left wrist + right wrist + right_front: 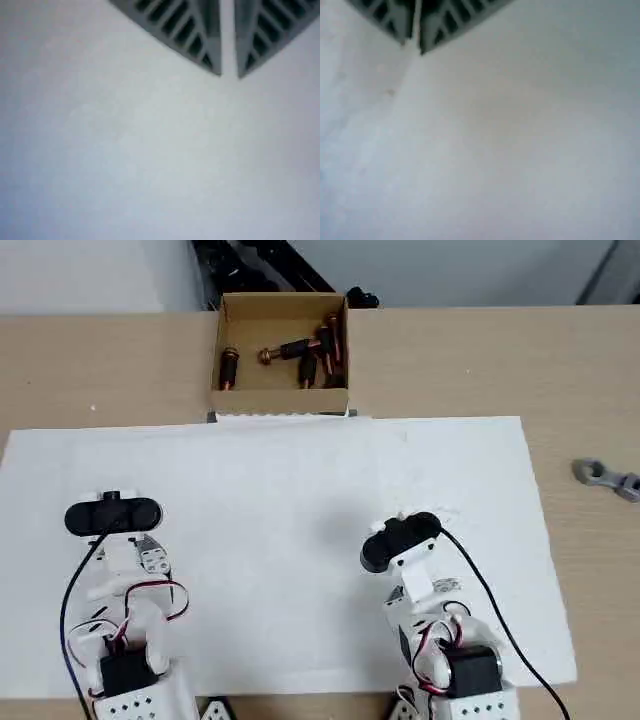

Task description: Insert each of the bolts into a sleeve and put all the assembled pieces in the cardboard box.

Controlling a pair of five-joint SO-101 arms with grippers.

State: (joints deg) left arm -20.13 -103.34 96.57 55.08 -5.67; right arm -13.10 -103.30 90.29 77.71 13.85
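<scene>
The cardboard box (284,310) stands at the far middle of the table, just past the white sheet. Several assembled pieces (305,350), copper bolts in dark sleeves, lie inside it. One lies apart at the box's left side (229,368). The left arm (112,517) is folded back over the near left of the sheet. In its wrist view my left gripper (229,75) is shut, empty, just above bare white paper. The right arm (400,538) is folded back at the near right. My right gripper (412,47) is also shut on nothing above the paper.
A large white sheet (290,500) covers the wooden table (560,360) between the arms and the box. A small metal tool (605,478) lies on the wood at the far right. Dark equipment (250,265) sits behind the box.
</scene>
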